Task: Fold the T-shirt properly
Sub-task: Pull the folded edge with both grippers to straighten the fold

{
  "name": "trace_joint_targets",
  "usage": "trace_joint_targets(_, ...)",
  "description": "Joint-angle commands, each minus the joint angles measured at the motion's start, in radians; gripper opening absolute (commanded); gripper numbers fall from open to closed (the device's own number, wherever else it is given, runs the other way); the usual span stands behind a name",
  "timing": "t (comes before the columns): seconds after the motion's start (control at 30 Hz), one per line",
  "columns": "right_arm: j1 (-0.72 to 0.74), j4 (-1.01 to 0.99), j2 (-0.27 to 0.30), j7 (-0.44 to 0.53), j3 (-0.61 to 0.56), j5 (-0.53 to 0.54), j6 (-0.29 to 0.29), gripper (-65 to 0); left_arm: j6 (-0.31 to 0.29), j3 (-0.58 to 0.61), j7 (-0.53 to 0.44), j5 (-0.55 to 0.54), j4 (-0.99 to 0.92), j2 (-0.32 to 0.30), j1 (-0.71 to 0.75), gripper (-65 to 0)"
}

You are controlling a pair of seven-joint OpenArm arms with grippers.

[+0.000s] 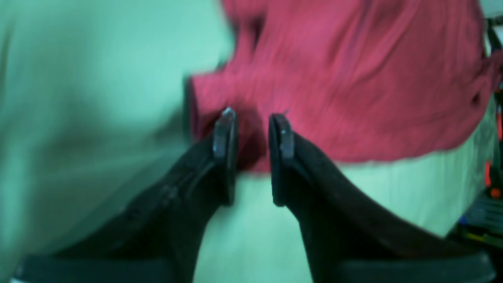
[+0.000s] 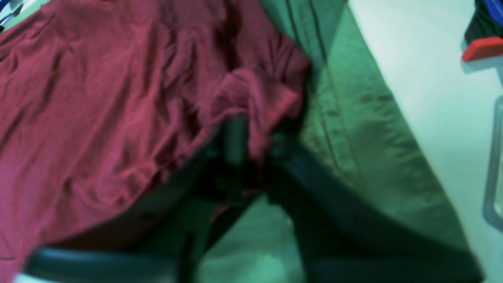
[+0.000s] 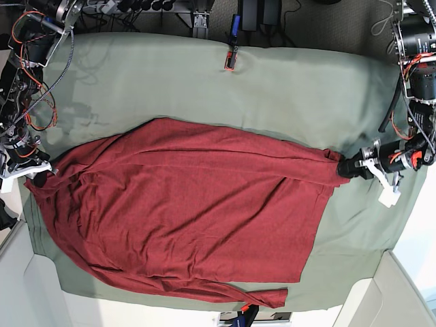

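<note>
Looking down from the base view, we see the T-shirt (image 3: 191, 204) spread across the desk (image 3: 204, 82), which is draped in a sage-green cloth (image 3: 286, 95). The dark red fabric runs nearly the full width between our two arms, wrinkled, with a long sleeve (image 3: 259, 297) trailing along its lower edge.

Our left gripper (image 1: 252, 118) sits at the shirt's far corner on the right of the base view. In the left wrist view its jaws stand apart with a narrow gap, their tips at the edge of a bunched red fold; some fabric shows between them, but we see both inner faces clear, so nothing is clamped there.

Our right gripper (image 2: 255, 145) is at the opposite end, on the left of the base view, where the shirt reaches the cloth's edge. In the right wrist view a gathered ridge of red fabric drapes down between the dark jaws. That view is blurred, and we cannot tell whether they pinch the fabric or stand loose around it.

A small red-and-black object (image 3: 230, 60) lies on the cloth near the desk's far edge, well apart from the shirt.
</note>
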Motion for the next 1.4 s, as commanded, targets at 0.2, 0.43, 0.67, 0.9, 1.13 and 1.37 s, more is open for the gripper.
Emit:
trace_joint_targets(0.2, 0.021, 0.014, 0.014, -0.002, 0.001, 0.031, 0.01, -42.7, -0.009, -0.171, -0.018, -0.032, 0.024, -0.016, 0.048, -30.0)
trace_joint_targets(0.43, 0.021, 0.014, 0.011, -0.018, 0.001, 0.047, 0.01, -42.7, -0.009, -0.266, -0.017, -0.031, 0.024, -0.012, 0.05, -30.0)
trace_joint_targets(0.67, 0.022, 0.014, -0.002, -0.019, 0.001, 0.046, 0.01, -42.7, -0.009, -0.223, -0.064, 0.039, 0.024, 0.053, 0.052, -30.0)
trace_joint_targets(0.9, 0.021, 0.014, -0.029, -0.026, 0.001, 0.046, 0.01, -42.7, -0.009, -0.15, -0.069, 0.062, 0.024, 0.107, 0.052, -30.0)
trace_joint_targets(1.13, 0.021, 0.014, -0.031, -0.042, 0.001, 0.048, 0.01, -42.7, -0.009, -0.116, -0.05, 0.062, 0.092, 0.132, 0.053, -30.3)
trace_joint_targets(1.37, -0.024, 0.022, -0.031, -0.079, 0.003, 0.123, 0.033, -42.7, -0.009, -0.116, -0.046, 0.088, 0.266, 0.131, 0.067, -50.1)
